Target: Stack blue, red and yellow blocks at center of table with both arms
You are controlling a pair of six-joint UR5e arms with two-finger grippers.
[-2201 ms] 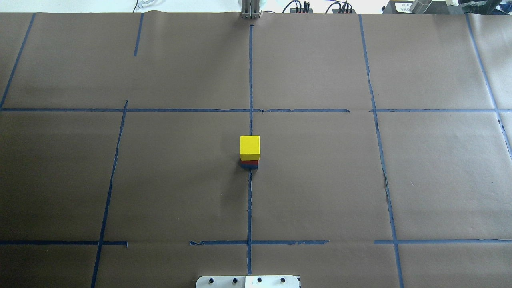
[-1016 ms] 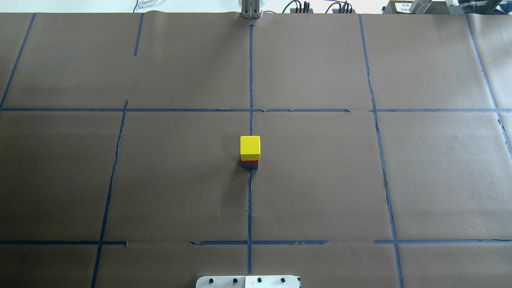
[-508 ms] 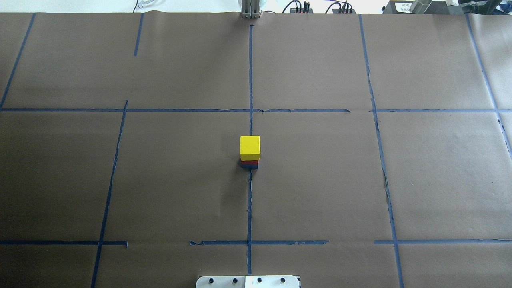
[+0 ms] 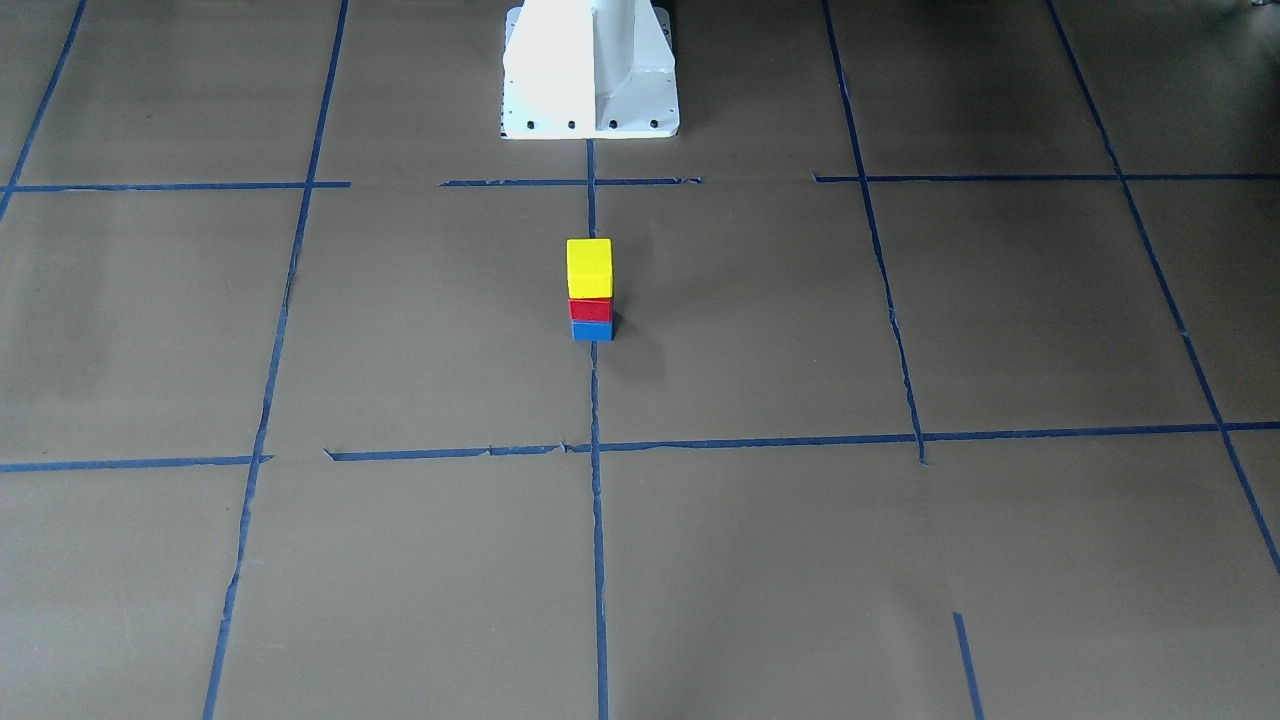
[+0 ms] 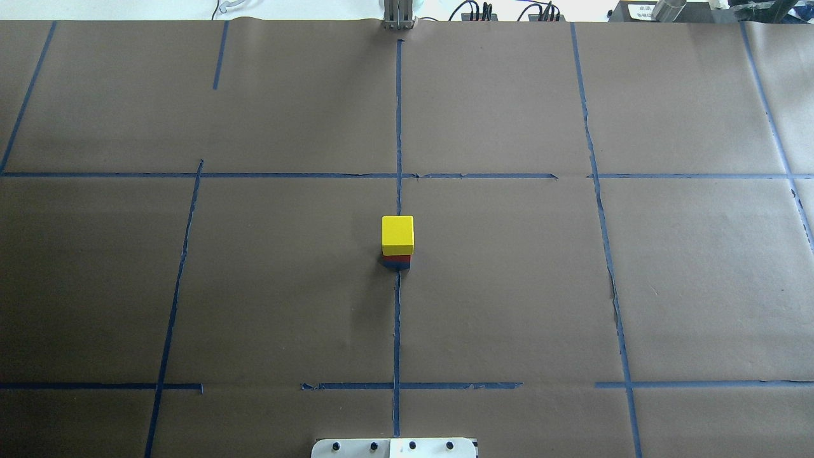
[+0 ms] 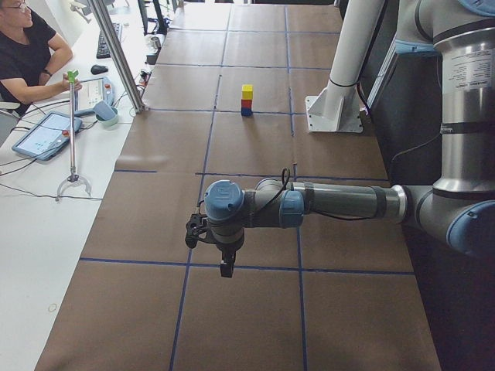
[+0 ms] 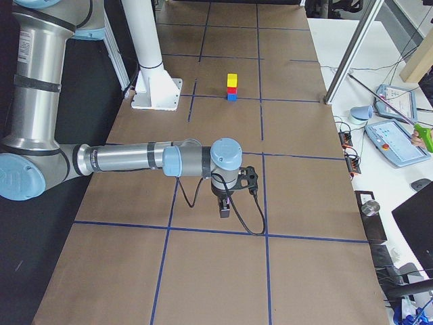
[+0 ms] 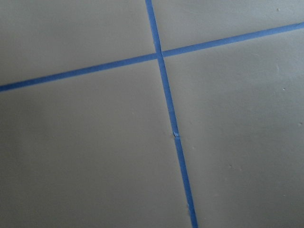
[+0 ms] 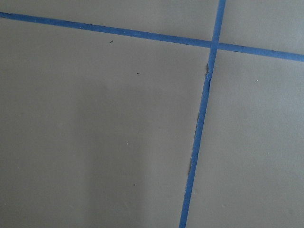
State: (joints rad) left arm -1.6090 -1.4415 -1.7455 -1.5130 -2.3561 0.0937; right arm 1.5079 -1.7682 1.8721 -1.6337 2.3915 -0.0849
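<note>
Brown taped surface (image 5: 509,286) holds the yellow block (image 5: 397,233) on the red block (image 4: 590,309) on the blue block (image 4: 592,330) at center. Well away hang the left tool (image 6: 224,264) and right tool (image 7: 224,208), open or closed unclear. A stray arm sweep could topple the blocks.

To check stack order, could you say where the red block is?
In the front-facing view, the red block sits centrally, between the yellow block above and blue block below.
</note>
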